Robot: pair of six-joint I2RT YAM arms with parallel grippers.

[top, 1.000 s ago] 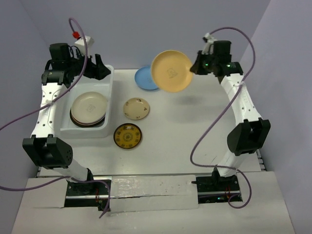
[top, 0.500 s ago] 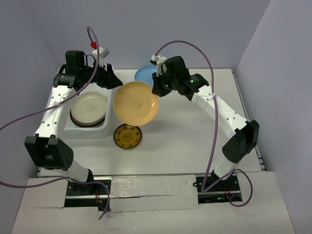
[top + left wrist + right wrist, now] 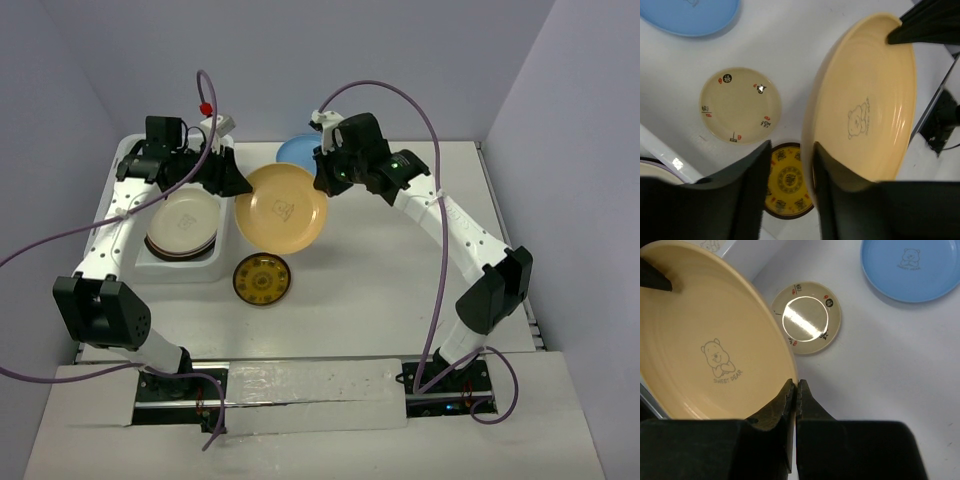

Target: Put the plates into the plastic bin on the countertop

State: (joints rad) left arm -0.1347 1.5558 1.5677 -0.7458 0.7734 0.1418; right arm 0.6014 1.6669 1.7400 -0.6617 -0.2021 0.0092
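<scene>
My right gripper (image 3: 322,182) is shut on the right rim of the orange plate (image 3: 283,207) and holds it tilted in the air just right of the plastic bin (image 3: 226,232). The pinch shows in the right wrist view (image 3: 796,385) on the orange plate (image 3: 710,340). My left gripper (image 3: 236,186) is open, and the plate's left rim (image 3: 812,125) passes between its fingers (image 3: 752,190). A stack of plates with a cream one (image 3: 182,222) on top lies in the bin.
A blue plate (image 3: 296,151) lies at the back of the countertop (image 3: 400,270). A dark gold-patterned plate (image 3: 262,279) lies by the front right corner of the bin. A small cream plate (image 3: 740,105) lies under the held plate, also seen in the right wrist view (image 3: 807,317).
My right arm swung the orange plate from the back right down to beside the bin. My left gripper moved right from over the bin until its open fingers straddle the plate's left rim.
</scene>
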